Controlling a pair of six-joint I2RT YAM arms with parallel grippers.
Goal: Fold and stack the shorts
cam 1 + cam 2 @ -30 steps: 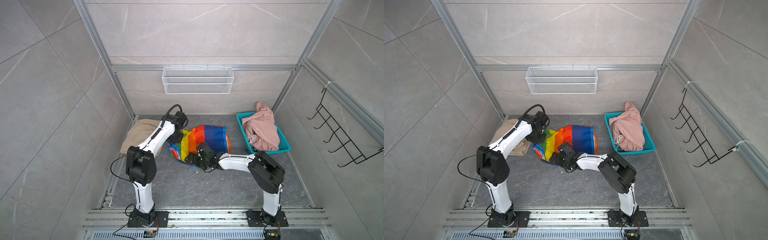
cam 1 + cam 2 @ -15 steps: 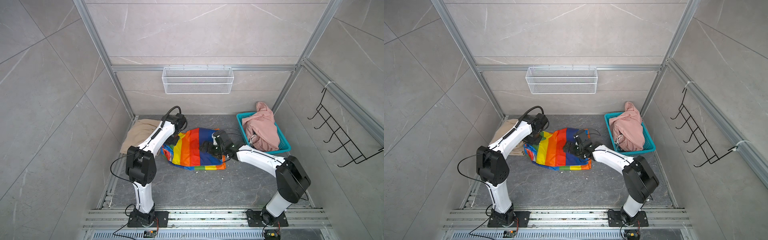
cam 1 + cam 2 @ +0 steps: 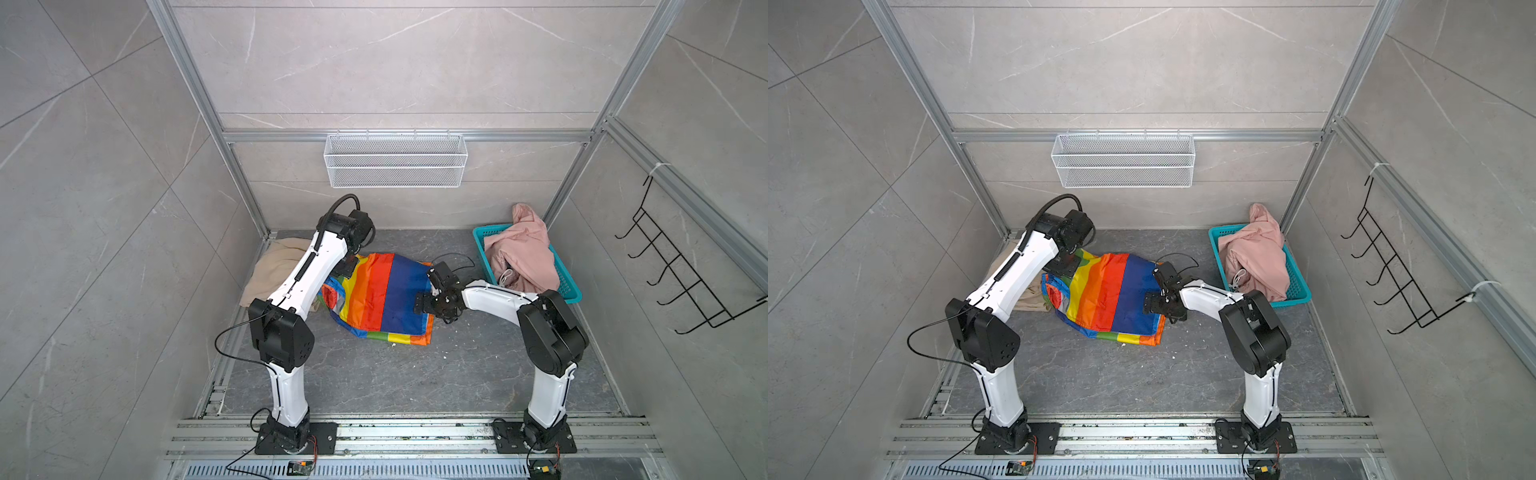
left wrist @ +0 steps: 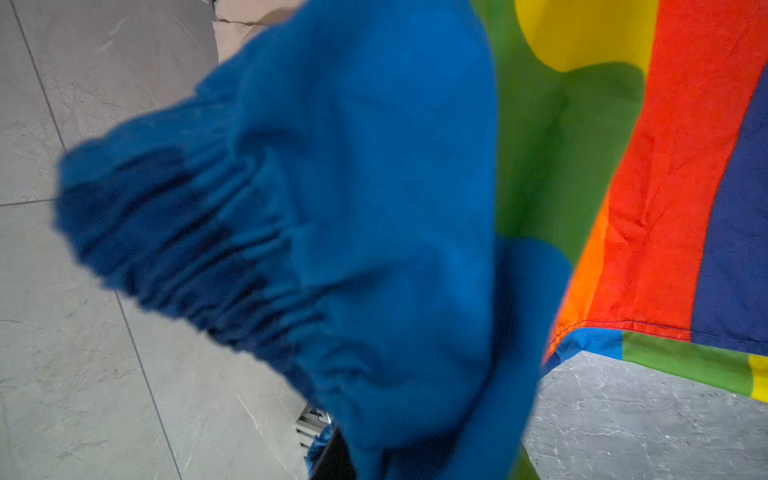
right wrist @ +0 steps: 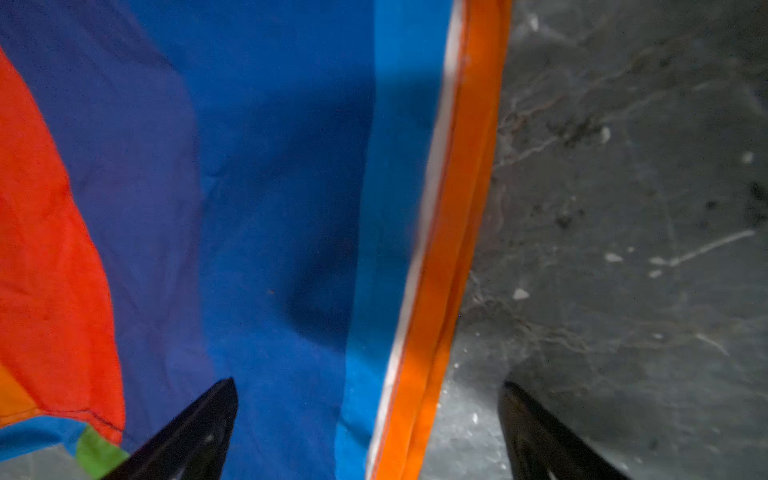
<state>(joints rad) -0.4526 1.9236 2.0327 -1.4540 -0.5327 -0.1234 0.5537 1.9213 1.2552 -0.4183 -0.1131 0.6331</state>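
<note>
Three shorts in play, all thin, limp cloth: light, no stiffness, will sag and slide over themselves when lifted. Best holds are the gathered waistband or a hemmed corner, where the layers are thick enough to pinch together. Mid-panel grabs risk taking the top layer only.

Rainbow shorts (image 3: 382,291) lie mid-desk, toward the back edge, apparently doubled over. A second layer peeks out along the near edge.

Left claw (image 3: 348,268) is clamped tight at their far-left corner. The left wrist view shows bunched blue waistband (image 4: 199,232) hanging right in front of the lens, so I read that as a grip on it.

Right claw (image 5: 368,384) is spread fully wide, holding nothing. It straddles the orange edge (image 5: 453,249), one finger over the blue stripe, the other over bare desk (image 5: 623,208).

Beige shorts (image 3: 278,266) sit at the desk's back-left corner. Pink shorts (image 3: 523,253) are heaped in the teal basket (image 3: 571,293) at the back-right corner.

Hard to make out:
- Left claw's fingers are buried in fabric in the wrist view and covered by the arm in both top views.
- Can't tell if the right fingers touch the cloth.
- Beige pair is partly behind the left arm, fold state unclear.
- Rainbow drawstring not visible.
</note>
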